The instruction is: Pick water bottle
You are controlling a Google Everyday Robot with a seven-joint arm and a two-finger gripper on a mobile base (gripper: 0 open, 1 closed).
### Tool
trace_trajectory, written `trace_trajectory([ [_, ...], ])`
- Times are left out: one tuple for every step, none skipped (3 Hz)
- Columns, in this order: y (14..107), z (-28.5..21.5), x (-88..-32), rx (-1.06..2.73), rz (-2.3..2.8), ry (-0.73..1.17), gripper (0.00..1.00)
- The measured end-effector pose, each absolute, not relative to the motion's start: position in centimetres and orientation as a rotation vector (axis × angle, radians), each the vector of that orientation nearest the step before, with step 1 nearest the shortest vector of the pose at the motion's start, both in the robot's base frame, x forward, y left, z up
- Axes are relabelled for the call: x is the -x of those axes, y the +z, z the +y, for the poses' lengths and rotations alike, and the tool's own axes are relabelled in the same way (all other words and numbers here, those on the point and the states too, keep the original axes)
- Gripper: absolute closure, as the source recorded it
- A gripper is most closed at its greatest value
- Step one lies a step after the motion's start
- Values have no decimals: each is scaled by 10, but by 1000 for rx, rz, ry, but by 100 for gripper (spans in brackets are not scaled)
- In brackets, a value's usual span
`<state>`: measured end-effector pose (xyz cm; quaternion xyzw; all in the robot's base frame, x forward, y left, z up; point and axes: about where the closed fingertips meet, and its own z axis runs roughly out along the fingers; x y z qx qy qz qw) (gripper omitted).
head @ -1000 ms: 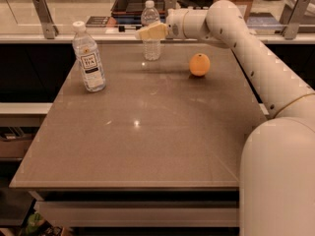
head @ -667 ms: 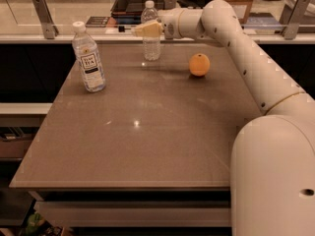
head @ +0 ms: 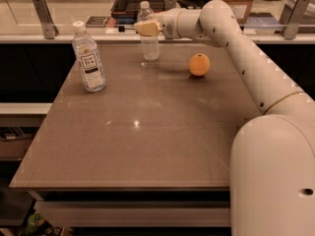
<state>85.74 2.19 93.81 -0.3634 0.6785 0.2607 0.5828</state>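
Observation:
The water bottle (head: 150,45) is slim, clear and ribbed with a white cap. It stands upright at the far middle of the brown table (head: 147,132). My gripper (head: 146,28) reaches in from the right on the white arm (head: 236,38). It is level with the bottle's shoulder, and its cream tip overlaps the bottle below the cap. The bottle's base rests on the table.
A bigger clear bottle with a white-and-black label (head: 88,58) stands at the far left. An orange (head: 199,64) lies to the right of the water bottle. A counter with metal posts (head: 44,16) and a dark tray (head: 138,1) runs behind the table.
The gripper has shifted slightly left against the water bottle's shoulder. The bottle's cap now sits a little further left. The other objects have not moved.

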Motion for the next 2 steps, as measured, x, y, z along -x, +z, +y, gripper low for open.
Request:
trace_trajectory([
  [937, 25, -857, 851, 1584, 613, 88],
  [935, 28, -857, 854, 1585, 617, 100],
])
